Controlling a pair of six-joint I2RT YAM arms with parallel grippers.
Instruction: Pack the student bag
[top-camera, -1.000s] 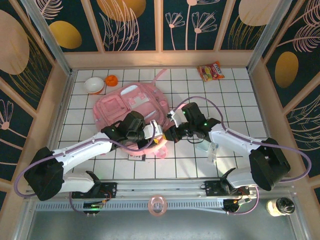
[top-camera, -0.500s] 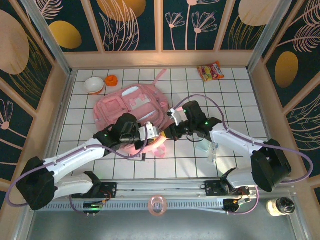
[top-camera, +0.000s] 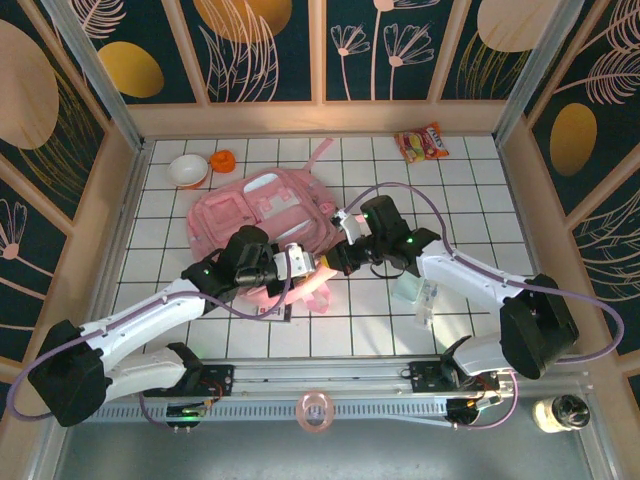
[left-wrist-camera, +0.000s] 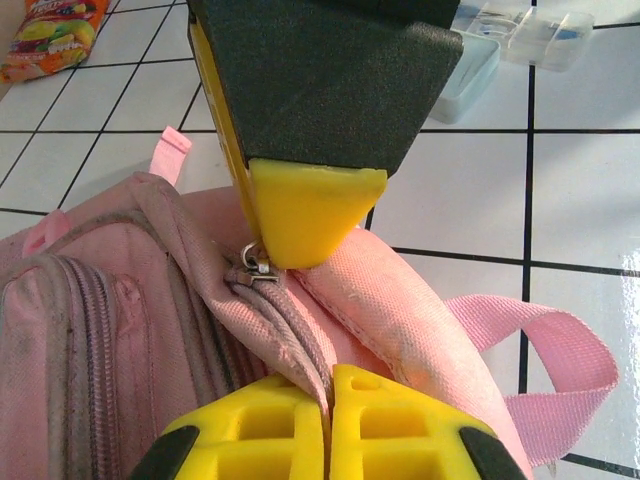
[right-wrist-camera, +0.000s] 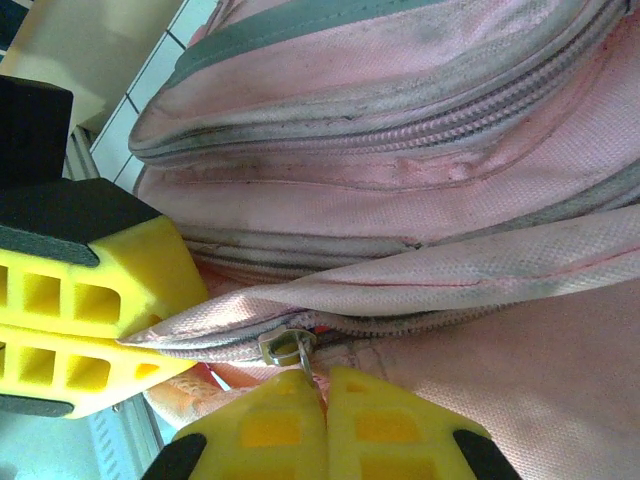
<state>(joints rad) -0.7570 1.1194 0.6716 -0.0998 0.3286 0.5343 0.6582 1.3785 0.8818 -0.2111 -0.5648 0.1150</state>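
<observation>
Flat student bag (top-camera: 262, 200), long axis left-right.

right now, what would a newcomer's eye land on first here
The big pale-pink student bag lies in the middle of the white tiled table. Both arms meet at its near right edge: the left tool is shut on the bag's seam, and the right tool is shut on the zip pull just beside it. A bright snack packet sits at the far right.
</observation>
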